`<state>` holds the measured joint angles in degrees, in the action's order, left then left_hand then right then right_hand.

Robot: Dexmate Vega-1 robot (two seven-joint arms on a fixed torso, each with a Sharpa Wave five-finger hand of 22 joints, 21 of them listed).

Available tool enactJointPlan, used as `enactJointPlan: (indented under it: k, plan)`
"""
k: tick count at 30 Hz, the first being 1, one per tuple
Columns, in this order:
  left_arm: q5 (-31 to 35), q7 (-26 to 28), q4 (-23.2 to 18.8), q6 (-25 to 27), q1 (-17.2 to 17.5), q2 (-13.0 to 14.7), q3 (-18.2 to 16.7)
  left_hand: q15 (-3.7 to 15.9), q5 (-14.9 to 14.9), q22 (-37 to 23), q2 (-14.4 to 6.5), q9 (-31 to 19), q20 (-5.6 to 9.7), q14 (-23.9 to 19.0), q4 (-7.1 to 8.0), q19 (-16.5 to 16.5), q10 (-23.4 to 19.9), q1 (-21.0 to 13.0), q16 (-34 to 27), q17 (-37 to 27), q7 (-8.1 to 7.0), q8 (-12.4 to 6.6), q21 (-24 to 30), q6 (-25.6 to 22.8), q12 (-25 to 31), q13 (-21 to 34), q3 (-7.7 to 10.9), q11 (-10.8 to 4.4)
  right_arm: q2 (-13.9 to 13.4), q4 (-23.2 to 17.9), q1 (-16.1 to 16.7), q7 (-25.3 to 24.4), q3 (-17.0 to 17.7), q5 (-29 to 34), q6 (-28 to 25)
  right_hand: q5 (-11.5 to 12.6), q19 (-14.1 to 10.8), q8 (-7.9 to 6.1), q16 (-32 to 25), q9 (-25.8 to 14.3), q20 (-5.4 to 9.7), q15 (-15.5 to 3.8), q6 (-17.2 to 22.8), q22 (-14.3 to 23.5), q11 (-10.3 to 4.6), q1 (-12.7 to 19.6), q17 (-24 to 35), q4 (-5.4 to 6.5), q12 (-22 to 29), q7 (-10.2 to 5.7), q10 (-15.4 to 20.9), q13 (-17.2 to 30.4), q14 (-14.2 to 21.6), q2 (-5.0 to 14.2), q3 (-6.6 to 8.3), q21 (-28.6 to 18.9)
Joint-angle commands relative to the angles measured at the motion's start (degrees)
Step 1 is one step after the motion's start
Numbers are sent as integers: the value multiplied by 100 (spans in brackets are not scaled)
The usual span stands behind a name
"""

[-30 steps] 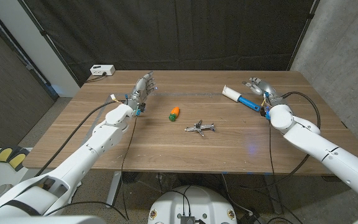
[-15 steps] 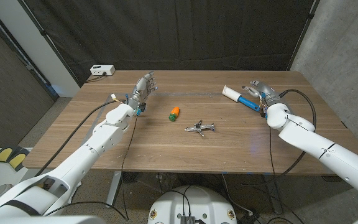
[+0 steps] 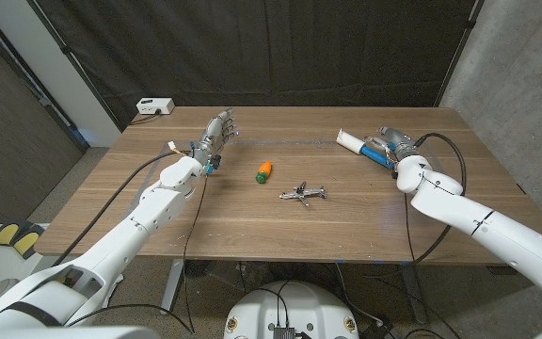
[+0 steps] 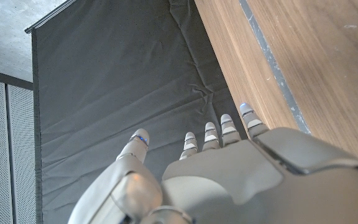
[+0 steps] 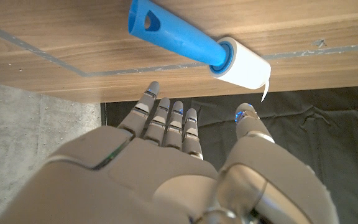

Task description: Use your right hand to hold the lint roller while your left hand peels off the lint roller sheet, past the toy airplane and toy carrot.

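Lint roller (image 3: 361,146) — lying at table's far right, blue handle toward right hand (image 3: 393,143), fingers apart, nothing held. Left hand (image 3: 216,135) likewise spread, well apart. Risk: roller rolling off under glancing contact — round body, loose sheet edge.

The table (image 3: 252,221) is matt wood grain. The lint roller (image 5: 194,50) has a smooth blue plastic handle and white paper sheet. The toy airplane (image 3: 302,194) looks maybe metallic.

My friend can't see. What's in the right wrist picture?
The robot's right hand hovers open, fingers spread, just short of a lint roller lying on the wooden table. The roller has a blue handle and a white sticky roll with a loose sheet corner.
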<state>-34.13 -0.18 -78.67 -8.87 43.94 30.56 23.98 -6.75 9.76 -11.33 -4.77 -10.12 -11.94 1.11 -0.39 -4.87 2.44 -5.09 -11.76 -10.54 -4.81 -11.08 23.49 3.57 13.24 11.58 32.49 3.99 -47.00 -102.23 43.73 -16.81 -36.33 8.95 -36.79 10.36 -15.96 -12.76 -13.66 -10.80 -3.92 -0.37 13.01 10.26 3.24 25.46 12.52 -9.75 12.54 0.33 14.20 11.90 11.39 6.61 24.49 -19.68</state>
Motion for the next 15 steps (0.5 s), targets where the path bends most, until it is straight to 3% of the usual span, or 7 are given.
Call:
enactJointPlan:
  k: [1,15]
  plan:
    - [-10,-23,36,30,-45,-3,18,-30,14,-23,-6,-16,-18,30,5,-26,-35,55,10,-22,-16,-10,-18,-43,35,21,-2,19,72,109,-291,362,-376,352,-691,14,-30,-6,-23,-14,-27,-3,52,16,11,100,0,-2,64,-20,77,23,67,9,51,19]
    - [-75,-115,128,-17,-93,-78,27,-28,14,-24,-4,-17,-21,33,3,-29,-37,65,18,-23,-12,-1,-27,-46,31,23,-2,13,171,311,-648,790,-771,465,-1080,13,-68,0,-37,-16,-26,-28,82,16,-13,160,1,8,65,-39,113,24,107,34,70,25]
